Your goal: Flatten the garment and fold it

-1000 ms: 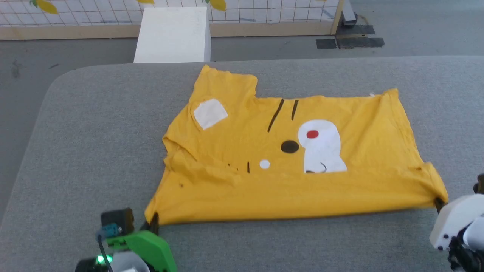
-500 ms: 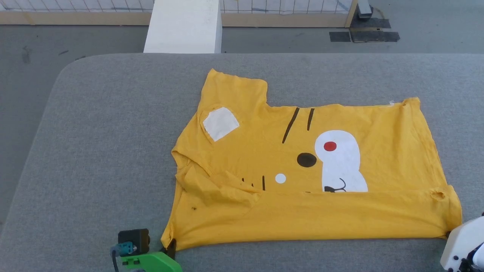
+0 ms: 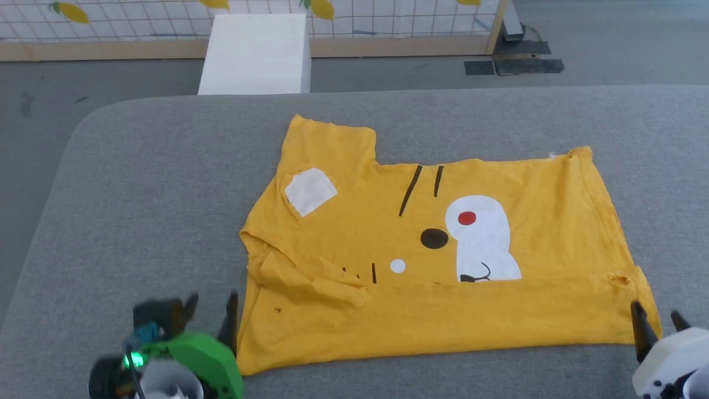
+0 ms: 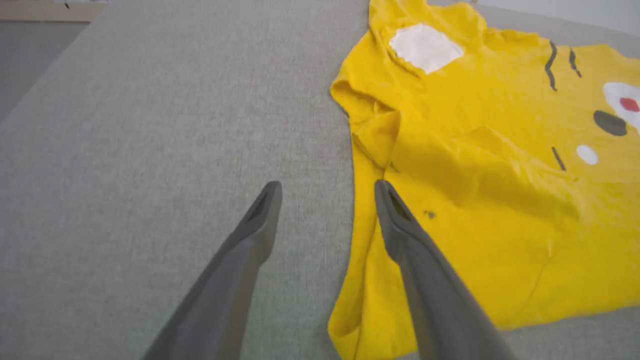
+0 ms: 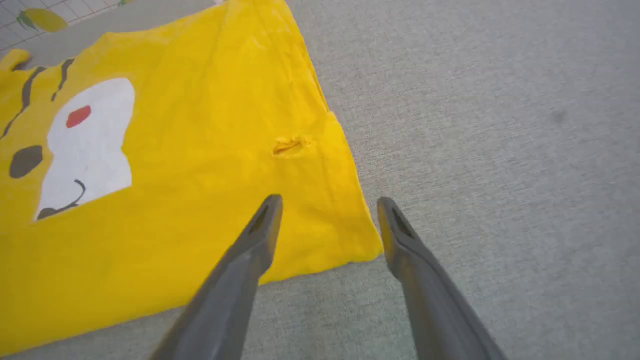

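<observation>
The yellow garment [image 3: 426, 260] lies on the grey table [image 3: 138, 194], folded lengthwise so that a plain yellow band covers the lower part of its cartoon face print. My left gripper [image 3: 213, 305] stands open at the garment's near left corner, with nothing between its fingers; in the left wrist view the garment [image 4: 475, 165] lies beside the right finger of the gripper [image 4: 327, 192]. My right gripper [image 3: 656, 316] is open at the near right corner. In the right wrist view that corner of the garment [image 5: 165, 170] lies flat between the parted fingers of the gripper [image 5: 327, 207].
A white box [image 3: 255, 52] stands on the floor beyond the table's far edge, in front of a gridded panel with a wooden frame [image 3: 388, 44]. Bare grey tabletop [image 5: 500, 125] stretches on both sides of the garment. Dark mats [image 3: 515, 65] lie on the floor at the far right.
Both grippers have opened and let go of the garment's near corners. The folded edge now rests flat on the table. The head camera has shifted between frames.
</observation>
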Robot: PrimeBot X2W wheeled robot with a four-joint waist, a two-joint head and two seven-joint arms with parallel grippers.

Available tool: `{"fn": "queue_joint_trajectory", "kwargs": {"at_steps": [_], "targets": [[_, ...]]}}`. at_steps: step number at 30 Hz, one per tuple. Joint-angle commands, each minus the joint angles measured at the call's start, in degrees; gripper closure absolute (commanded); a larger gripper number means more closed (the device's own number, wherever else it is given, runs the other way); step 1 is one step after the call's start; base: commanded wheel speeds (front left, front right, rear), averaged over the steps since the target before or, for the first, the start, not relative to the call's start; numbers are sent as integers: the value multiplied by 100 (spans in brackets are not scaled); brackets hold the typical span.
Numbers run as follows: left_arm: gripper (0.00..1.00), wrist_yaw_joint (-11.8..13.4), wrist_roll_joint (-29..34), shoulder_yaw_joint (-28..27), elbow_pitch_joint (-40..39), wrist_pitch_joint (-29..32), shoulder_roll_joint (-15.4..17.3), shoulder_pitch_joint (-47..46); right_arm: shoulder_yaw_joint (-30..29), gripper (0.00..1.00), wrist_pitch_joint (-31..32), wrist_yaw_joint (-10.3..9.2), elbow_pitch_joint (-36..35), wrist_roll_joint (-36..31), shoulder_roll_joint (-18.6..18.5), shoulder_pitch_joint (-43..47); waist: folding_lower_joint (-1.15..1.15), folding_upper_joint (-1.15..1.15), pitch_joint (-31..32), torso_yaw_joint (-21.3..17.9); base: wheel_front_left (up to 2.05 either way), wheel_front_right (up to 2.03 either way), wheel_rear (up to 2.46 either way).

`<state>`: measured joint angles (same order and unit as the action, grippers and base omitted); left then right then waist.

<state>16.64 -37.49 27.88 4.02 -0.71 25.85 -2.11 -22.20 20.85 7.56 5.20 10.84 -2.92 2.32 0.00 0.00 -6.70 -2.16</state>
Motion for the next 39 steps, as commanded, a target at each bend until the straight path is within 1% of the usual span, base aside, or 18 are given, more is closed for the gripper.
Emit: {"fn": "queue_joint_trajectory", "kwargs": {"at_steps": [1,2,4,7,12,16,19,22,27,32,36,39], "targets": [[0,-90,142,-51,-77,-113,116,-371,175,0,-345,-8,-163,59,-51,18,0,0,-101,-114,0,0,0],[0,-133,226,-70,-84,-177,172,-537,285,0,-564,-8,-240,101,-93,8,0,0,-144,-150,0,0,0],[0,-297,396,-65,-58,-268,287,-945,544,0,-1049,-8,-367,187,-225,-43,0,0,-268,-241,0,0,0],[0,-614,630,-43,127,-367,421,-1720,924,0,-1692,-8,-461,330,-448,-187,0,0,-527,-383,0,0,0],[0,-1170,734,-22,662,-238,517,-2981,1399,0,-2388,-8,-536,495,-666,-528,0,0,-1068,-643,0,0,0],[0,-1602,710,6,1167,191,583,-4032,1657,0,-2702,-8,-553,536,-709,-899,0,0,-1606,-878,0,0,0],[0,-1885,632,54,1585,783,633,-4783,1853,0,-2864,-8,-552,545,-702,-1206,0,0,-1985,-1068,0,0,0],[0,-2047,534,65,1933,1468,733,-5475,2037,0,-2978,-8,-569,535,-659,-1494,0,0,-2356,-1270,0,0,0],[0,-2103,396,78,2210,2510,867,-6233,2222,0,-3083,-8,-595,487,-557,-1834,0,0,-2784,-1503,0,0,0],[0,-2023,195,30,2225,3308,976,-6525,2348,0,-3123,-8,-669,465,-463,-1979,0,0,-3006,-1646,0,0,0],[0,-1830,71,11,2153,3827,1031,-6537,2401,0,-3142,-8,-718,454,-420,-2002,0,0,-3092,-1701,0,0,0],[0,-1617,15,54,2121,4316,1098,-6430,2415,0,-3134,-8,-708,434,-394,-1999,0,0,-3119,-1718,0,0,0]]}}
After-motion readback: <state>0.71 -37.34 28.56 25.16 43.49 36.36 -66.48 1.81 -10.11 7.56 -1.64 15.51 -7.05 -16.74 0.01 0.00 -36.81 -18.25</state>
